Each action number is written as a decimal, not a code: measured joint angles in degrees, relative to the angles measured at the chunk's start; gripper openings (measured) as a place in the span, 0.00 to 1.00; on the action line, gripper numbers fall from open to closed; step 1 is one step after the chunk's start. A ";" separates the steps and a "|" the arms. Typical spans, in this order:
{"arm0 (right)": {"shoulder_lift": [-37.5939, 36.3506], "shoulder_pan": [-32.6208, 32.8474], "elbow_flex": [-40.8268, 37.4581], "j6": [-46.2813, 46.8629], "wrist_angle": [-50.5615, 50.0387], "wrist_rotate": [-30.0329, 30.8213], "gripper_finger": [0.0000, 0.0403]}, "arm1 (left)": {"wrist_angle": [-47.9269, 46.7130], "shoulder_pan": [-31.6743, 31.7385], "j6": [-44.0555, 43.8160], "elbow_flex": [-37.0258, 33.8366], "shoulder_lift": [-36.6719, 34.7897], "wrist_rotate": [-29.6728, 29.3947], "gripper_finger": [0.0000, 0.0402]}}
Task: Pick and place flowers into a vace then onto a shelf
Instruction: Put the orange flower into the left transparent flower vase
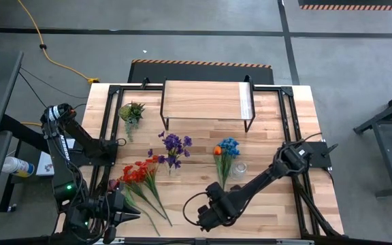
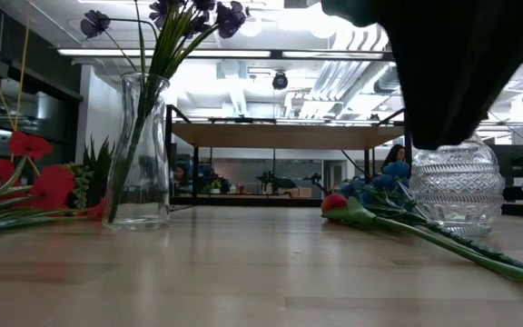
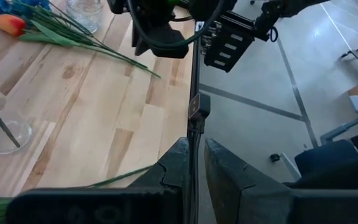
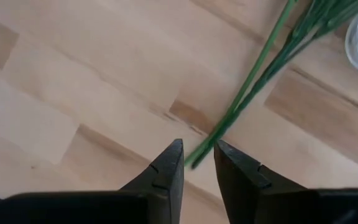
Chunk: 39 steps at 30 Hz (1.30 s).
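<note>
Blue and orange flowers (image 1: pixel 226 151) lie on the table, their green stems (image 4: pixel 253 81) running toward the near edge beside a small cut-glass vase (image 1: pixel 239 169). My right gripper (image 4: pixel 199 158) points down over the stems' cut ends, open by a narrow gap. In the low view its dark body (image 2: pixel 452 73) hangs clear of the tabletop. Purple flowers (image 1: pixel 175 146) stand in a tall glass vase (image 2: pixel 143 154). Red flowers (image 1: pixel 138 173) lie flat at the left. The shelf (image 1: pixel 206 101) stands at the far edge. My left gripper (image 3: pixel 197 165) waits at the near left corner, shut but for a thin slit.
A small spiky green plant (image 1: pixel 131 112) stands left of the shelf. A black metal frame (image 1: pixel 284 116) borders the tabletop. Bare wood lies between the red flowers and the blue ones, near the front edge.
</note>
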 joint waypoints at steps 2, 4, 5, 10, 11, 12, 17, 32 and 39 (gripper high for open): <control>0.00 -0.34 0.00 -0.97 -0.01 0.70 0.20 | 0.00 0.00 0.00 0.00 0.00 0.02 0.22; 0.00 -0.69 0.00 -2.01 -0.01 1.48 0.20 | -0.02 0.00 0.00 0.00 0.00 0.04 0.22; 0.00 -1.00 0.00 -2.22 -0.07 1.46 0.21 | 0.00 0.00 0.00 0.00 0.00 0.02 0.22; 0.00 -1.96 0.00 -2.98 -0.77 1.56 0.23 | 0.00 0.00 0.00 0.00 0.00 0.04 0.22; 0.00 -2.14 0.00 -3.43 -1.02 1.58 0.23 | 0.00 0.00 0.00 0.00 0.00 0.04 0.22; 0.00 -2.16 0.00 -3.62 -1.35 1.62 0.24 | 0.00 0.00 0.00 0.00 0.00 0.04 0.22; -0.02 -2.25 -1.99 -3.56 -0.19 0.32 0.26 | 0.00 0.00 0.00 0.00 0.00 0.09 0.22; -0.04 -3.01 -4.11 -3.89 -1.79 1.43 0.26 | 0.02 0.00 0.50 0.00 0.00 0.09 0.22; -0.04 -3.24 -6.90 -3.98 1.19 -0.11 0.26 | 0.04 0.00 0.52 0.00 0.00 0.09 0.22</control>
